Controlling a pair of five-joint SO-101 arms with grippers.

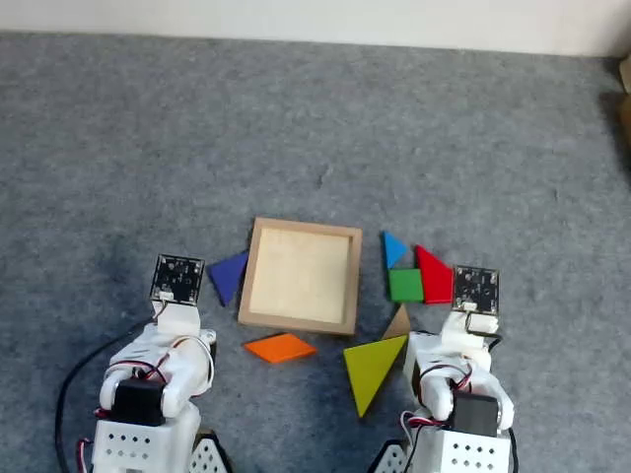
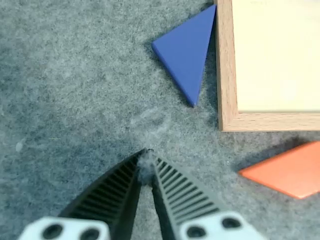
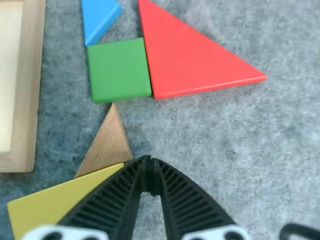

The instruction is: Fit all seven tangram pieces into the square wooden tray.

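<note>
The square wooden tray [image 1: 248,286] lies on the grey carpet with nothing in it. A dark blue triangle [image 1: 229,276] [image 2: 187,52] touches its left side, and an orange parallelogram [image 1: 280,347] [image 2: 287,171] lies below it. Right of the tray are a light blue triangle [image 1: 393,248] [image 3: 100,17], a green square [image 1: 405,285] [image 3: 119,69], a red triangle [image 1: 432,273] [image 3: 187,55], a wooden triangle [image 1: 398,322] [image 3: 107,145] and a yellow triangle [image 1: 371,367] [image 3: 47,207]. My left gripper [image 2: 146,159] is shut just short of the dark blue triangle. My right gripper [image 3: 148,164] is shut beside the wooden triangle.
Grey carpet [image 1: 296,128] covers the table, with wide free room behind the tray. Both arm bases [image 1: 148,414] [image 1: 458,424] stand at the near edge. A black cable [image 1: 69,394] loops beside the left base.
</note>
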